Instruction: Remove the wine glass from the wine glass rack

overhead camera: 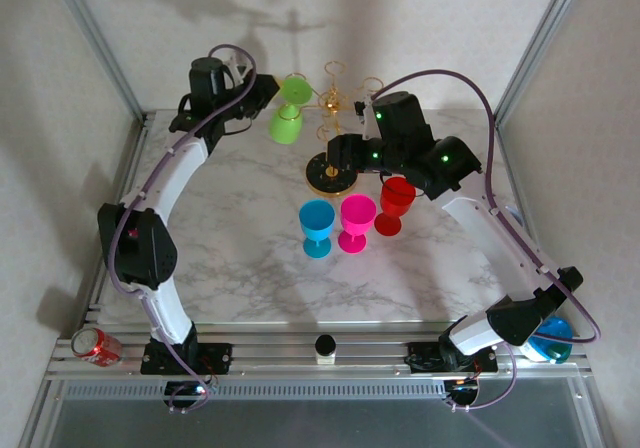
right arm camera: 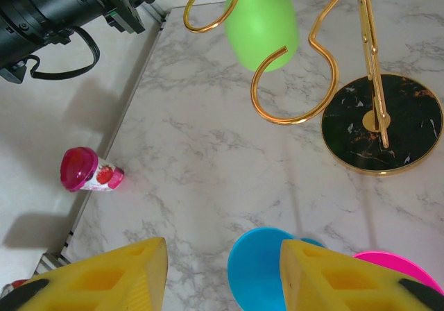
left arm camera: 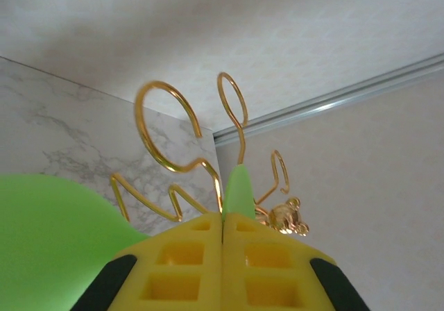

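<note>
Over marble tabletop (right arm camera: 208, 151), left gripper (left arm camera: 222, 221) clamps the wine glass (right arm camera: 262, 23) (at the rack (right arm camera: 372, 61)); right gripper (right arm camera: 222, 269) gapes empty.

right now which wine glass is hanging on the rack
The green wine glass, hanging bowl-down from the gold rack; the blue, pink and red ones stand on the table.

We note three cups upright in a row mid-worktop (overhead camera: 240, 258): blue cup (overhead camera: 317, 226), pink cup (overhead camera: 357, 221), red cup (overhead camera: 395, 203), close together. Red can (overhead camera: 97, 347) lies off the near left corner. Pink-lidded pot (right arm camera: 90, 171) lies beside the left edge.
</note>
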Controlling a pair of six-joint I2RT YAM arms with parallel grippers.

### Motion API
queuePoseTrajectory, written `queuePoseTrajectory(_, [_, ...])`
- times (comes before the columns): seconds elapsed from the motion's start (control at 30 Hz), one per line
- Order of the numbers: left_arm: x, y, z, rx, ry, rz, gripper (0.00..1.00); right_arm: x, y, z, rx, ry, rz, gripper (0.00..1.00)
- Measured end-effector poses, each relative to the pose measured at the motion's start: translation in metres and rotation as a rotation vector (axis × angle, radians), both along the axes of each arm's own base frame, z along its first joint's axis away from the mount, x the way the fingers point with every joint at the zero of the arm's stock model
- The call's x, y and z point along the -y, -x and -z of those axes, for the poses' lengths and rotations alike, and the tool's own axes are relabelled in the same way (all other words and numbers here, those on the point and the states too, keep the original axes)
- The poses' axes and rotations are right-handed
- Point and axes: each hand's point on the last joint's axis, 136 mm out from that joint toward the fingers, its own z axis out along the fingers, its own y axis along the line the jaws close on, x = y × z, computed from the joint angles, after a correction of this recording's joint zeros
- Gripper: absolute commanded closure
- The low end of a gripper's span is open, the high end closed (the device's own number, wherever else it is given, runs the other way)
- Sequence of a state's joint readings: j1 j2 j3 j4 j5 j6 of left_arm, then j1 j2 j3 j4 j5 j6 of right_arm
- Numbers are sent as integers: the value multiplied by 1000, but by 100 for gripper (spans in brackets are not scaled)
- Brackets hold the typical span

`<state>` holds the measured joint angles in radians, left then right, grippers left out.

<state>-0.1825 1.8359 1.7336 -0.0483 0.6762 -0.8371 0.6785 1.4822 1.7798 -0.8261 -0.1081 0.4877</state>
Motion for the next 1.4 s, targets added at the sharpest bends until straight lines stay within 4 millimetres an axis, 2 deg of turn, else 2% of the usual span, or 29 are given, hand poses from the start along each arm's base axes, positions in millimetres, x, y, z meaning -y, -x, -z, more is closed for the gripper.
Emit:
queuePoseTrajectory(0.17, [-19,-4,4,-4,-12,-45,100,0,0,0,-1,-1,-1,54])
queuePoseTrajectory(0.4, [-42,6,3,-2,-29,-85,100,-4,0,-4,2,-23,-11,54])
queuePoseTrajectory(0.77, [-106,45,-13,35,-93,-205,100,-7,0,-8,4,-47,-11,54])
queuePoseTrajectory(0.87, [-115,58,-13,36,-136,-226,100,-8,0,-9,5,-55,-16,54])
queuePoseTrajectory(1.0, [-119,77,-6,24,-207,-226,100,-10,1,-10,2,-67,-29,54])
queuePoseTrajectory(1.23, [-130,113,25,-39,-358,-236,100,-15,3,1,-24,-71,-46,56])
queuePoseTrajectory(1.4, [-135,129,41,-67,-431,-232,100,-23,9,3,-21,-63,-69,57])
